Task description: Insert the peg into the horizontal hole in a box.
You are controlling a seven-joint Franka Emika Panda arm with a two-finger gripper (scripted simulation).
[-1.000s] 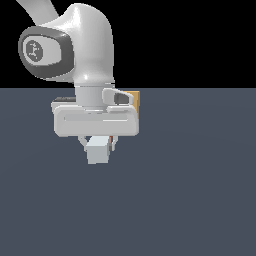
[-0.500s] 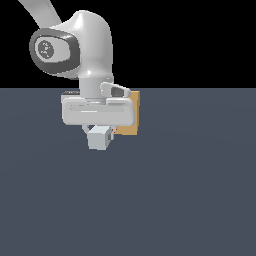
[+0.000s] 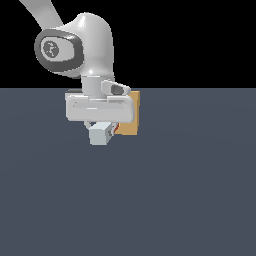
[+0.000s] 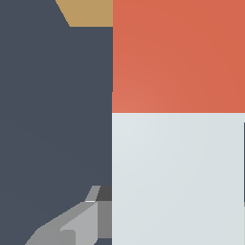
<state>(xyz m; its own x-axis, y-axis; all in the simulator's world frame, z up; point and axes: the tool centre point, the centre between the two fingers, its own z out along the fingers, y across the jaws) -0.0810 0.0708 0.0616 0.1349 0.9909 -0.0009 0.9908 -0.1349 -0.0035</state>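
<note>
My gripper (image 3: 101, 131) is shut on the peg (image 3: 100, 134), whose white end faces the camera in the exterior view. The peg's orange-red end (image 3: 116, 130) barely shows beside the tan box (image 3: 128, 115), which stands right behind my hand and is mostly covered by it. In the wrist view the peg (image 4: 177, 177) fills the right half of the frame, its orange-red part (image 4: 177, 52) pointing toward the box (image 4: 88, 12). One grey finger (image 4: 76, 225) shows at the peg's side. The hole is hidden.
The dark grey floor (image 3: 190, 190) spreads flat all around the box. Nothing else stands on it. My arm's white links (image 3: 80, 45) rise above the hand toward the exterior view's left.
My hand with the peg has moved up and toward the box in the exterior view. More of the tan box now shows at the hand's right side.
</note>
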